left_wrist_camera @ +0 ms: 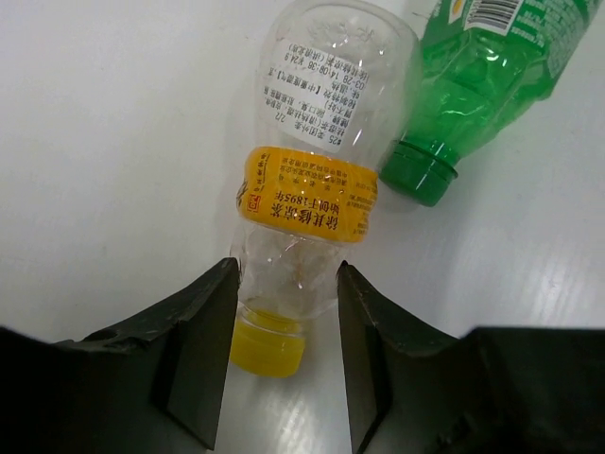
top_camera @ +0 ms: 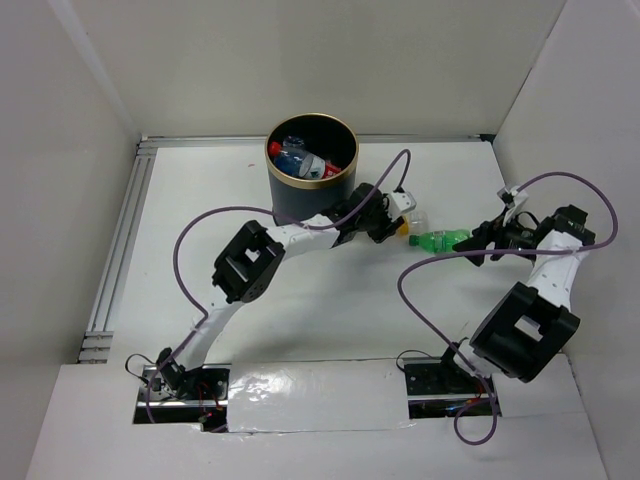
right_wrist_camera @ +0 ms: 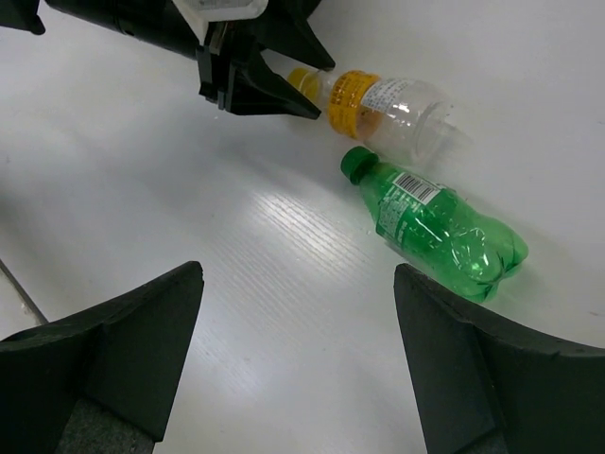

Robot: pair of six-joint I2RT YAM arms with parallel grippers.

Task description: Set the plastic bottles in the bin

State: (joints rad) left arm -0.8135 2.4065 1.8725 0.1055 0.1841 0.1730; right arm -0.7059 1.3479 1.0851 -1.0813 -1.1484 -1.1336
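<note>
1. Top view: the tall black cylindrical bin (top_camera: 300, 195) holds several bottles (top_camera: 300, 158); two more lie on the white surface (top_camera: 300, 320) to its right.
2. Left wrist: your left end effector (left_wrist_camera: 286, 274) is parted, straddling the neck of the clear yellow-labelled plastic bottle (left_wrist_camera: 312, 189).
3. Right wrist: your right end effector (right_wrist_camera: 298, 279) gapes wide, empty; the green plastic bottle (right_wrist_camera: 435, 227) lies just beside the clear one.

The clear bottle (left_wrist_camera: 317, 123) is thin, glossy, see-through plastic with a smooth yellow printed label. The green bottle (right_wrist_camera: 435, 227) is glossy translucent plastic, ribbed at the cap. The left tool (left_wrist_camera: 286, 284) and right tool (right_wrist_camera: 298, 284) look like matt black plastic. The white counter (right_wrist_camera: 284, 312) is finely grained with a soft sheen.
</note>
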